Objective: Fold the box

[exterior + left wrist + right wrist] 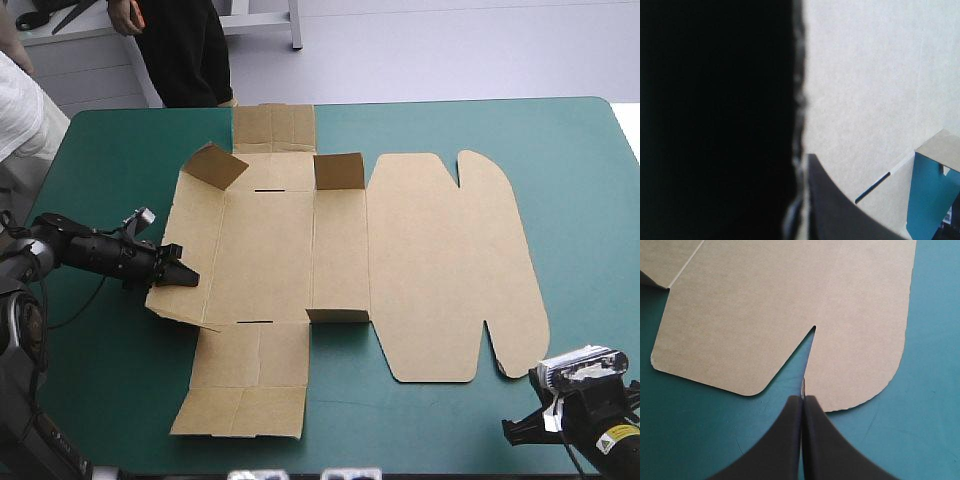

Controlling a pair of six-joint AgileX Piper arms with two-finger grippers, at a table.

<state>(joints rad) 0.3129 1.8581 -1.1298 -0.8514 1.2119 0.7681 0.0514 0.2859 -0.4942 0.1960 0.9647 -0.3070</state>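
The brown box (440,270) lies as a cut sheet on the teal-green cover, its rounded lid spread flat to the right. Three small flaps (338,172) stand raised around the base panel (265,250). My left gripper (188,276) is shut on the box's left side wall, which is tilted up off the table. In the left wrist view the board's edge (801,100) runs between the fingers (840,215), with the shaded side dark. My right gripper (802,399) is shut and holds nothing. Its tip is just short of the notch (812,332) in the lid's front edge.
The box's far flap (275,125) reaches the table's far edge. Its front flaps (240,410) lie flat close to the front edge. The table's right edge (632,150) is well beyond the lid.
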